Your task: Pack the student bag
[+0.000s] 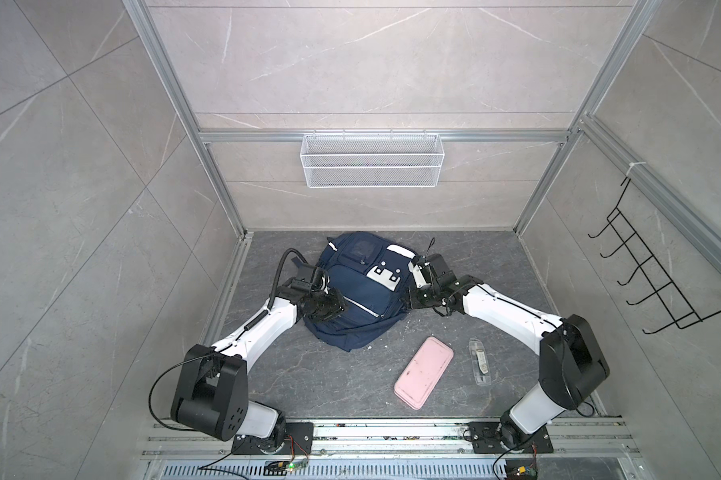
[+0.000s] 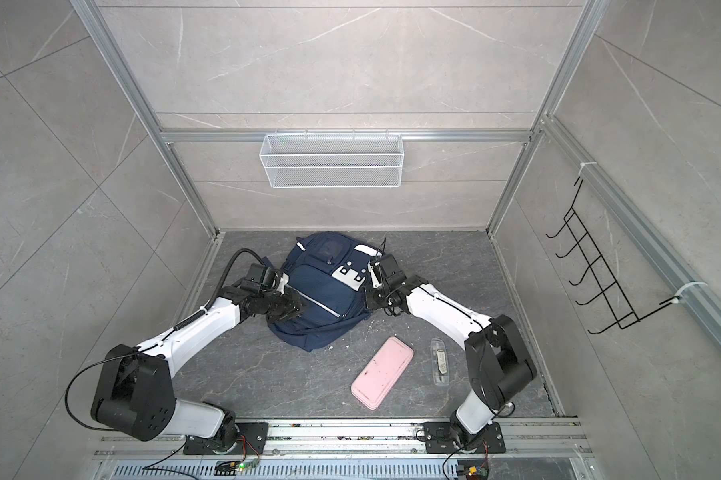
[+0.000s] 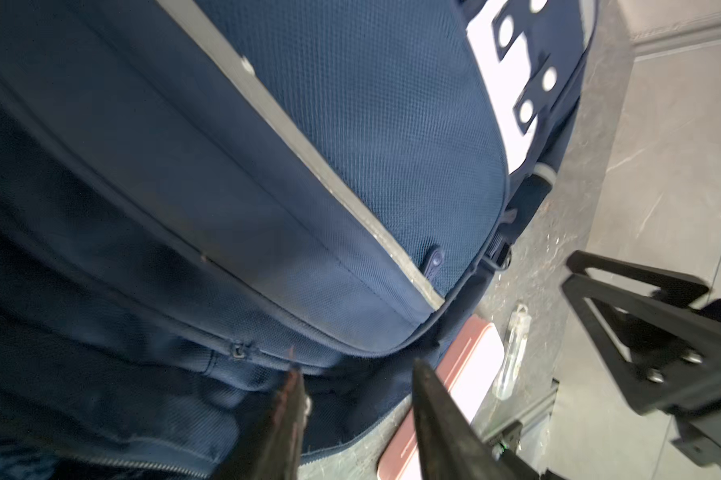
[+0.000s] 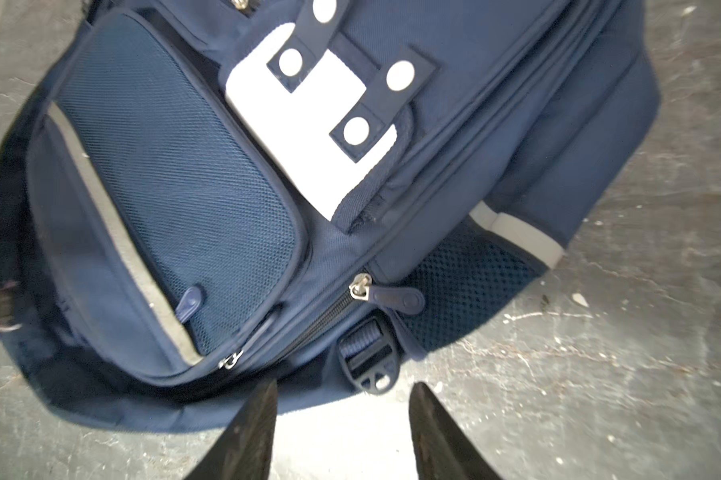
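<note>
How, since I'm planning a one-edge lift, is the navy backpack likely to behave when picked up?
Probably floppy: the student bag lies slumped with its lower edge wrinkled, so lifting one edge would likely leave the rest draping. It looks fairly flat, so it may be light for its size. The coarse weave of its front pocket should help against slipping.

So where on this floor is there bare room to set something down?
Bare dark stone floor lies between the navy fabric backpack, the flat pink oblong case and the left arm; another patch behind the right arm. Crowded: the backpack's flanks, and pink case beside small clear case.
</note>
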Controlling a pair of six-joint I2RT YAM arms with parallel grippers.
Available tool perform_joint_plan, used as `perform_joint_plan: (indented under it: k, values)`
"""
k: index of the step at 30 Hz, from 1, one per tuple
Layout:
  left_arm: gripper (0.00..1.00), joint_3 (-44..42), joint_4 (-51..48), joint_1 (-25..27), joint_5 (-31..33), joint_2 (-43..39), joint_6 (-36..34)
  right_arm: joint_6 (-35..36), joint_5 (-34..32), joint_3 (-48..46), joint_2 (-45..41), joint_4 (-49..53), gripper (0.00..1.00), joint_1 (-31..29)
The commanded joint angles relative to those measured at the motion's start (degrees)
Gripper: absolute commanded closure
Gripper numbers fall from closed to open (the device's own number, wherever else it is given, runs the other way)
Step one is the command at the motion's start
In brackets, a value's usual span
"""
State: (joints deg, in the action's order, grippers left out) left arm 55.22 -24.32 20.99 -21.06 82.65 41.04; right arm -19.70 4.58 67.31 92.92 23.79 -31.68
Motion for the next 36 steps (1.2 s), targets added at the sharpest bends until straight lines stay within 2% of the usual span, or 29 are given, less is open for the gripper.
perform_joint_plan:
  k: [1,14,26,36]
  values:
    - [0.49,-0.62,3.75,0.84,-1.36,0.81,2.92,-0.65,-0.89,-1.76,-3.69,1.77,0.46,-0.02]
    - [0.49,-0.42,6.12,2.02,-0.81,4.67,5.15,-1.13,-1.62,-3.33,-8.44,2.93,0.46,-0.07]
    - [0.49,-6.12,5.6,2.47,1.16,-2.14,6.69,-1.48,-1.5,-4.46,-8.33,2.42,0.46,0.0]
    - [0.5,-2.42,8.3,2.47,1.36,4.62,5.75,-2.14,-0.9,-4.53,-7.91,1.96,0.46,-0.05]
